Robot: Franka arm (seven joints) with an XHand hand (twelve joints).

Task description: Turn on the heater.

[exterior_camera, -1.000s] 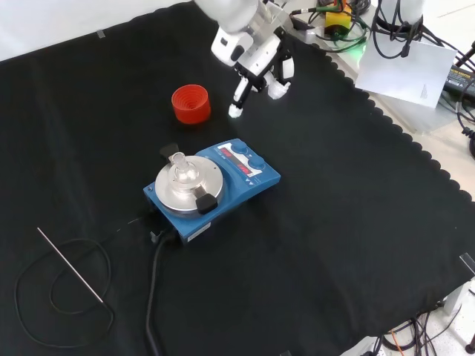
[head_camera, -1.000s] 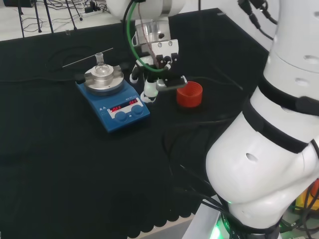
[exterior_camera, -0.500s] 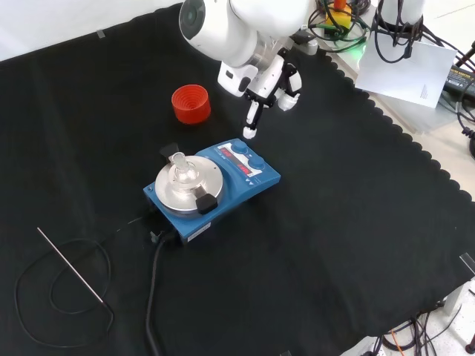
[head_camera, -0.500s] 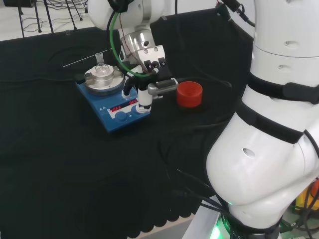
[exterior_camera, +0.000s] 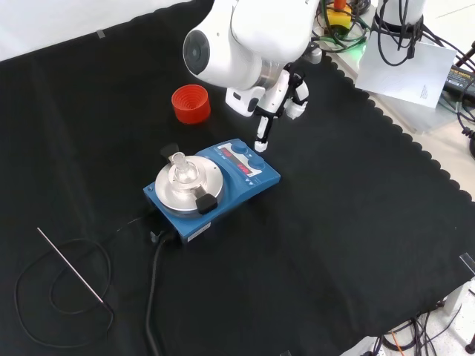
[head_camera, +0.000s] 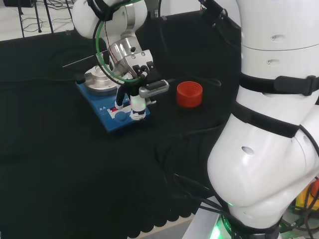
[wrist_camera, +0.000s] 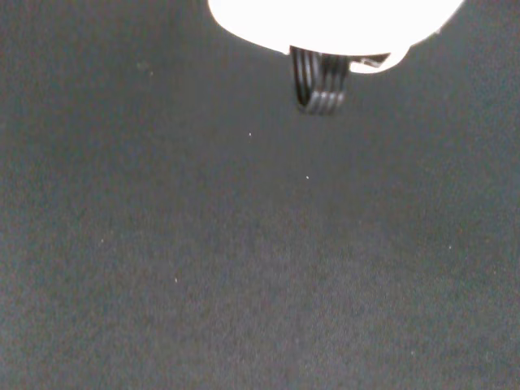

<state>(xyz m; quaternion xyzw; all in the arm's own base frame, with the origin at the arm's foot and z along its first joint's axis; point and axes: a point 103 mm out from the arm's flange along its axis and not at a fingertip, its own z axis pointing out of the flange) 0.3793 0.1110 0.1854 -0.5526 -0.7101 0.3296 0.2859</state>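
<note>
In the head view, you are bringing the hand (head_camera: 133,94) down over the front panel of the blue hotplate stirrer (head_camera: 110,102), one finger (head_camera: 135,105) pointing straight at the knobs, the rest tucked, holding nothing; I judge this is the approach to the switch, so the next move calls for a short, careful press. In the front view, you are looking at one heater (exterior_camera: 215,186) mid-cloth, carrying one small glass flask (exterior_camera: 180,167), with one red ribbed ring (exterior_camera: 191,103) and one thin rod (exterior_camera: 70,265) lying apart on the cloth. In the wrist view, you are facing black cloth (wrist_camera: 244,268).

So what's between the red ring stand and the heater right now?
In the front view, bare black cloth separates the red ring stand from the heater.
</note>
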